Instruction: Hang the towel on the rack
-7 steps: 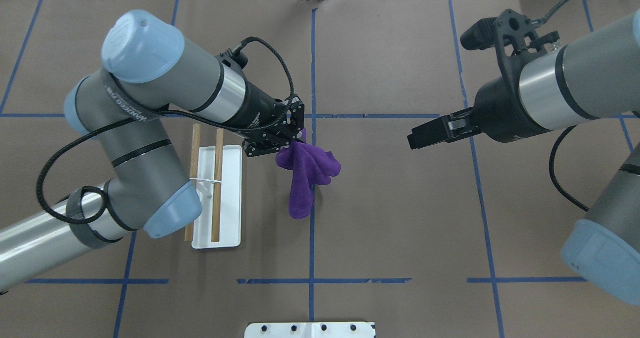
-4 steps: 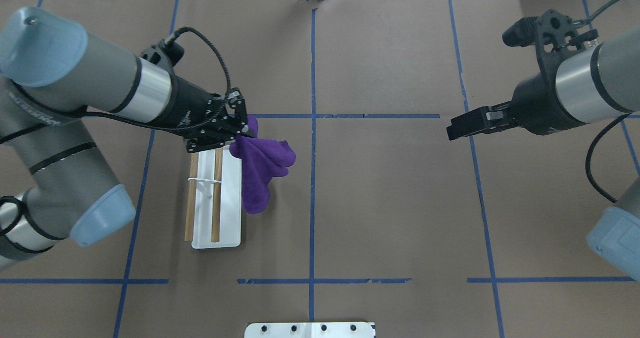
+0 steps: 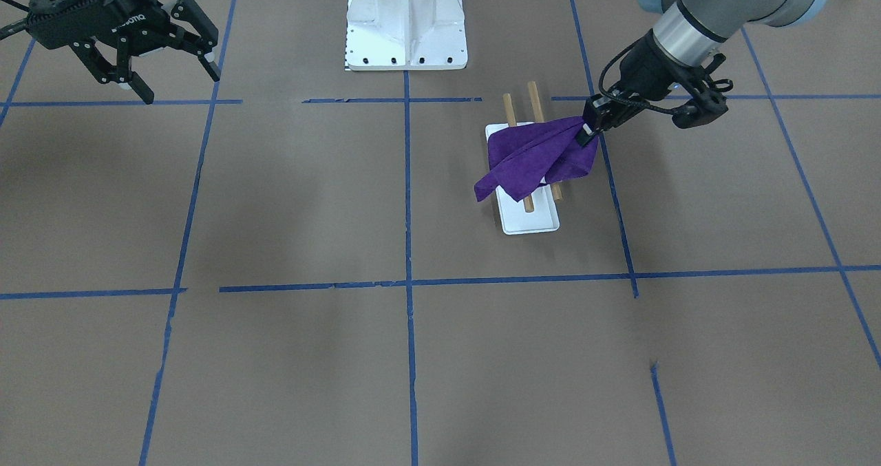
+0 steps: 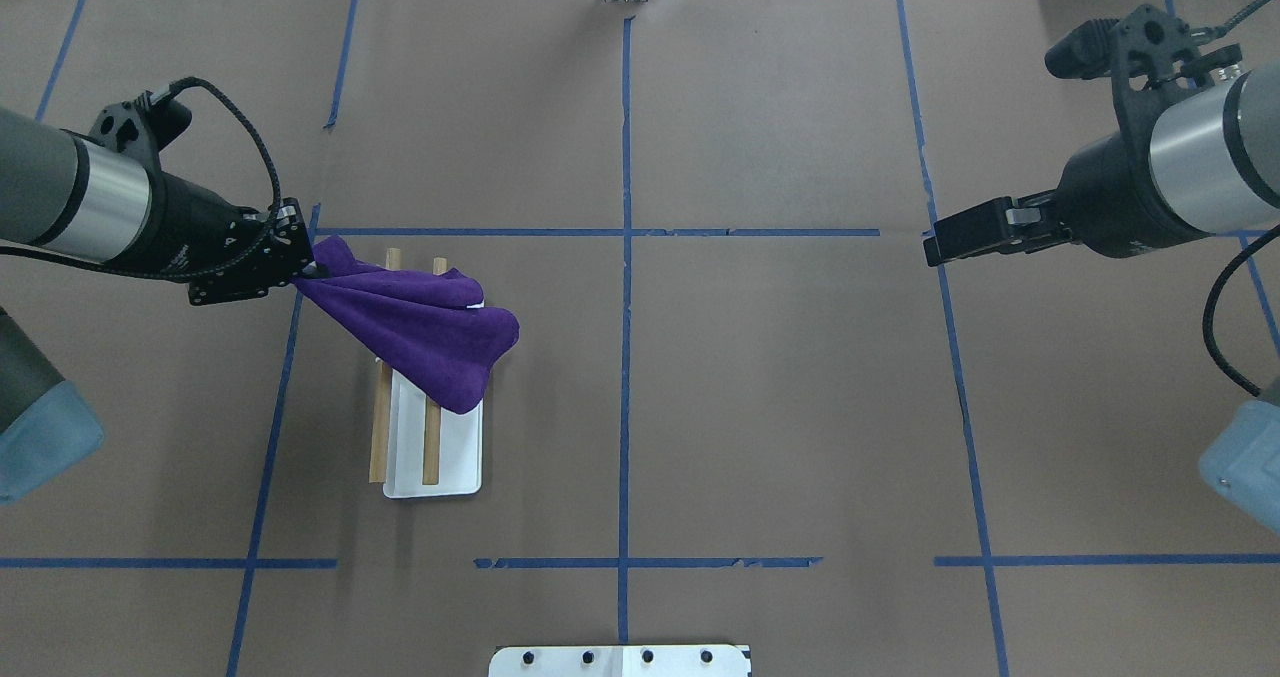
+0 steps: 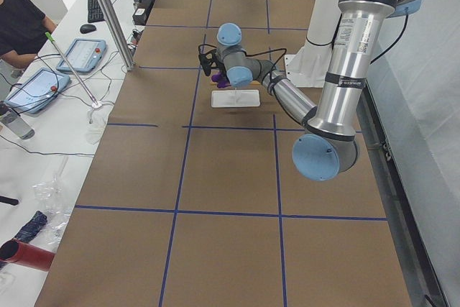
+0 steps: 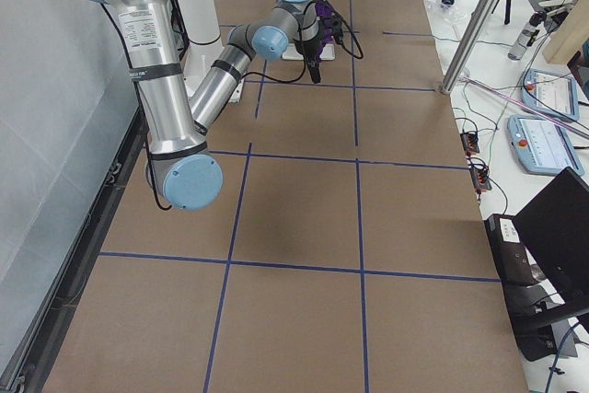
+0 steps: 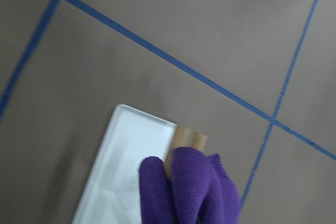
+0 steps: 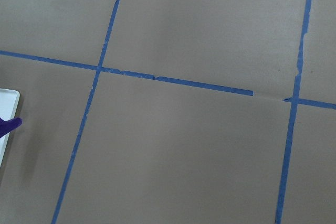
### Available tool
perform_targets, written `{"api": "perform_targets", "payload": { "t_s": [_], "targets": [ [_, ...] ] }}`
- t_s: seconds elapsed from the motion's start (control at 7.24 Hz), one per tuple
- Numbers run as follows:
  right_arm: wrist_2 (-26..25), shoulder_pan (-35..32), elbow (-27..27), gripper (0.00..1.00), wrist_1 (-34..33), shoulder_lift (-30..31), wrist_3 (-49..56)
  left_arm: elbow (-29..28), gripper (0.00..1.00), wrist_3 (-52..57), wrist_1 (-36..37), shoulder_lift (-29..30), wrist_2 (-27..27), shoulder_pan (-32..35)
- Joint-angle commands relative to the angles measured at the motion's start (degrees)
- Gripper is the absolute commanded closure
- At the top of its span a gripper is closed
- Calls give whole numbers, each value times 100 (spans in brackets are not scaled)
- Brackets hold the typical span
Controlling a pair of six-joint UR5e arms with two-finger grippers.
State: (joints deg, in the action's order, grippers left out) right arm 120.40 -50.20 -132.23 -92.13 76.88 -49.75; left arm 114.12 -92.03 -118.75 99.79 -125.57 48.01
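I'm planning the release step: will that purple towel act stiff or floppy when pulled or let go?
Probably floppy: the towel sags in folds from the left gripper across the rack. Likely light: one pinched corner holds it. A tug might shift the small rack.

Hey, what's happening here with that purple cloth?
The robot's left claw grips one corner of a purple towel and holds it stretched across the two wooden rods of a small white-based rack. The towel covers the part of the rods farther from the robot and is not yet released. The right claw hangs open and empty, well off to the other side.
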Motion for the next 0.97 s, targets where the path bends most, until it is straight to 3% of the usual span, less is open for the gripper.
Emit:
{"api": "perform_targets", "payload": {
  "t_s": [0.0,0.28,0.41,0.55,0.83],
  "targets": [
    [1,-43,-74,0,-7,20,0,-109,100,176,-192,-206,7,25],
    [1,-43,-75,0,-7,64,0,-171,98,176,-192,-276,33,25],
    [-8,-43,-49,0,-7,108,0,-363,55,176,-192,-276,42,16],
    [-25,-43,-22,0,-7,143,0,-495,1,98,-192,-285,120,16],
    [-52,-43,-13,0,-7,231,0,-646,0,150,-183,-268,244,7]
  ]
}}
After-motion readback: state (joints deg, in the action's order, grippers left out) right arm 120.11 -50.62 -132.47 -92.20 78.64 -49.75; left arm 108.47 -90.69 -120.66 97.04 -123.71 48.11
